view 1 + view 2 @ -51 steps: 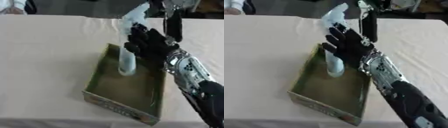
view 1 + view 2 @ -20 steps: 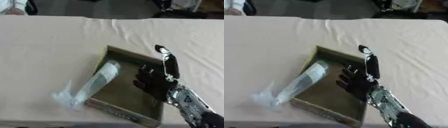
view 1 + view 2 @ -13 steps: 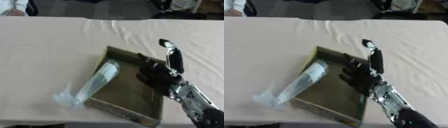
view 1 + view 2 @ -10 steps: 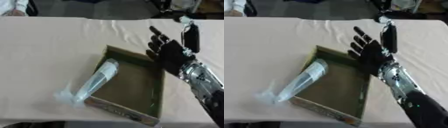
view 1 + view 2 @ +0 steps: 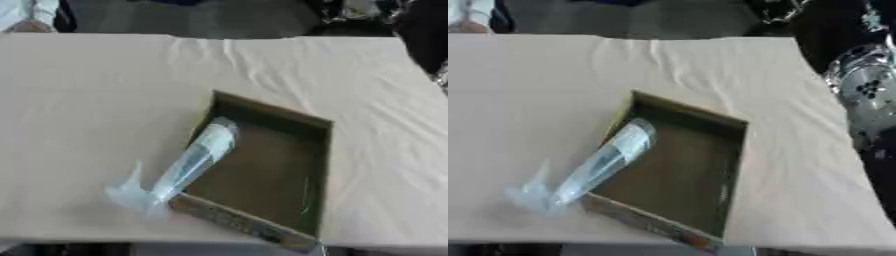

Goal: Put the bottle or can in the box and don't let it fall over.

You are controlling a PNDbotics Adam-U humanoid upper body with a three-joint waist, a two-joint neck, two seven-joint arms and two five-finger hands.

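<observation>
Plainly, the spray bottle [image 5: 185, 166] is tipped over, its base inside the cardboard box [image 5: 311, 165] and its nozzle end hung over the near-left wall onto the tablecloth [image 5: 96, 100]. Only the right arm [image 5: 866, 95] is seen at the right edge, so neither hand's state can be told. If the box were nudged, the bottle could likely roll out altogether.

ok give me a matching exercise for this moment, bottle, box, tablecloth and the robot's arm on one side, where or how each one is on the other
Things:
1. spray bottle
2. box
3. tablecloth
4. right arm

States:
A. beige, wrinkled, spread over the table
B. at the right edge of the right eye view, away from the box
C. tipped over, base inside, nozzle end hanging out over the near left wall
D. open on top, dark inside, set askew

Pairs: 1-C, 2-D, 3-A, 4-B
</observation>
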